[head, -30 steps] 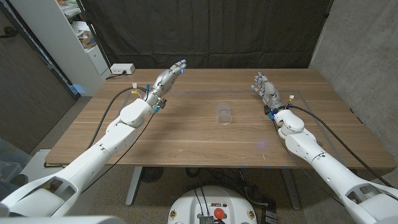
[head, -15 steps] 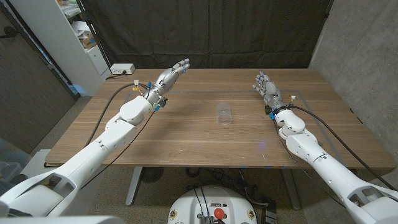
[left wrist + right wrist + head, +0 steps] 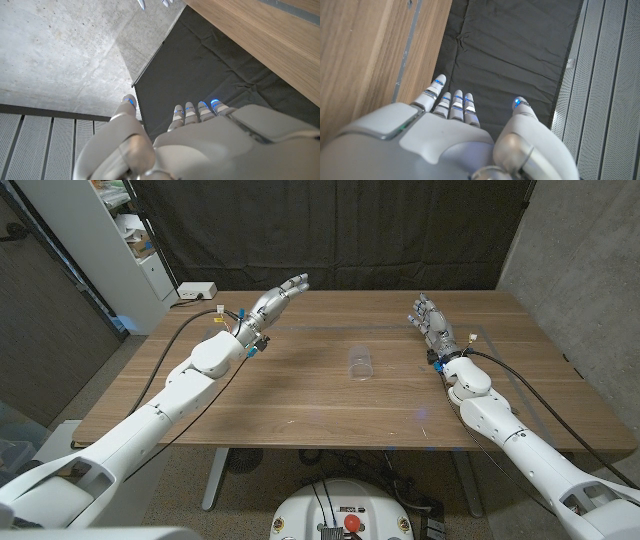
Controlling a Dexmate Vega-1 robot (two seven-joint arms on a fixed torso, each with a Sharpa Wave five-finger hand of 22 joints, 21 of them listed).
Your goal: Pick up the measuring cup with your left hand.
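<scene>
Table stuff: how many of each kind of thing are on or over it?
Clear measuring cup: 1
White power box at the back corner: 1
Robot hands, left robot hand and right robot hand: 2
Total: 4

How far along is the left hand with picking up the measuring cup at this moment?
Nothing looks done yet: the clear measuring cup stands untouched mid-table. In hand: the left hand is raised at the far left part of the table, fingers extended, holding nothing, well apart from the cup. Left: reach across, grasp and lift. The right hand holds nothing either.
</scene>
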